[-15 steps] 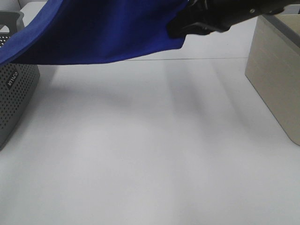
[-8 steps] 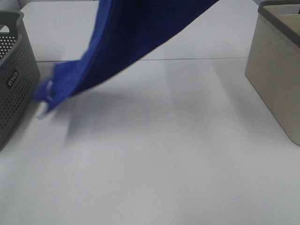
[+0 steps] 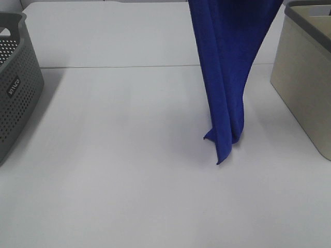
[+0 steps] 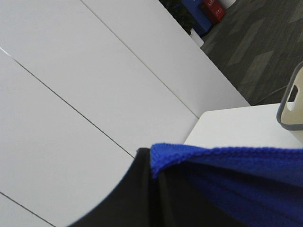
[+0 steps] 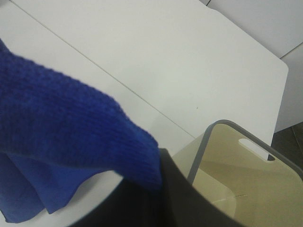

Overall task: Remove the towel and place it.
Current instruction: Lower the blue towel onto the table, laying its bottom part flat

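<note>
Two grippers: the towel (image 3: 225, 77) lies over the black body of the left gripper (image 4: 137, 198) and the right gripper (image 5: 156, 198), and both are closed on it. Blue towel hangs in a narrow vertical fold, lower tip hanging above the table (image 3: 129, 181), near the beige basket (image 3: 305, 93), well apart from the grey perforated basket (image 3: 15, 103). Grey basket's white lettering: illegible.

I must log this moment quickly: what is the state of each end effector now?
Left end effector: towel against it; closed on the towel.
Right end effector: the same; closed on the towel.
</note>
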Robot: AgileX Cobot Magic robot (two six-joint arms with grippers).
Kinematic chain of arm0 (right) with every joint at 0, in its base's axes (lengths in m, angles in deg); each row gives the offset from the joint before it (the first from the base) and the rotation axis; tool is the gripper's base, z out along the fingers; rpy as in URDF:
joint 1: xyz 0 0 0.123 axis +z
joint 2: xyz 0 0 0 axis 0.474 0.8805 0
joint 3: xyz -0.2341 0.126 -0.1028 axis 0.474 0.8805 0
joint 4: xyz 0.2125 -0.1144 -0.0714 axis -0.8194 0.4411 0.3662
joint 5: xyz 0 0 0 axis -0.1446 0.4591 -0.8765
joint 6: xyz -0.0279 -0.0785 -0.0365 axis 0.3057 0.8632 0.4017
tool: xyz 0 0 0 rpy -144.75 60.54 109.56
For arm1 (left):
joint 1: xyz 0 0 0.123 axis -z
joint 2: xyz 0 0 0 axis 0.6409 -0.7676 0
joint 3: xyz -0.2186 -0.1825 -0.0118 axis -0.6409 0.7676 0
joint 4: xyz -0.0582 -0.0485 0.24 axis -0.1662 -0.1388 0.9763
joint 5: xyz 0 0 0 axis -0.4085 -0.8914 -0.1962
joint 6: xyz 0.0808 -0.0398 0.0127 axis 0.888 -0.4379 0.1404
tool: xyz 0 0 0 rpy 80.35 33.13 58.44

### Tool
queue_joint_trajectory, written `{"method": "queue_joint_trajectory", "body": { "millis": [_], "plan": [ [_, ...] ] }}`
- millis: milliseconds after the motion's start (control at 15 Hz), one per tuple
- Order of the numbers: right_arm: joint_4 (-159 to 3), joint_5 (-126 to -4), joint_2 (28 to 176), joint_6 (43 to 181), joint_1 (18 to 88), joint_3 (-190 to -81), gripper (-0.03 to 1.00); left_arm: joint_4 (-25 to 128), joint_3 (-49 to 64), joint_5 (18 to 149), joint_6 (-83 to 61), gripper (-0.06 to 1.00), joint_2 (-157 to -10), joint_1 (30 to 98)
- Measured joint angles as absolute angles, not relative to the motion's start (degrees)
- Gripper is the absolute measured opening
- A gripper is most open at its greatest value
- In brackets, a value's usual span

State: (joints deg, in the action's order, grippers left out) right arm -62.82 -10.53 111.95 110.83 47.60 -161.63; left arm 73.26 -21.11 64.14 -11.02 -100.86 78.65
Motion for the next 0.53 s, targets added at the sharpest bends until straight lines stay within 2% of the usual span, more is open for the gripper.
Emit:
{"method": "queue_joint_trajectory", "body": {
  "millis": [333,533],
  "plan": [
    [-62.82,-4.46,111.83,110.89,47.60,-170.68,0.02,73.26,-21.11,60.94,-12.06,0.00,-99.88,78.65],
    [-62.88,-4.06,111.83,110.89,47.60,-172.51,0.02,72.98,-21.11,60.53,-12.28,0.00,-99.42,78.65]
  ]
}}
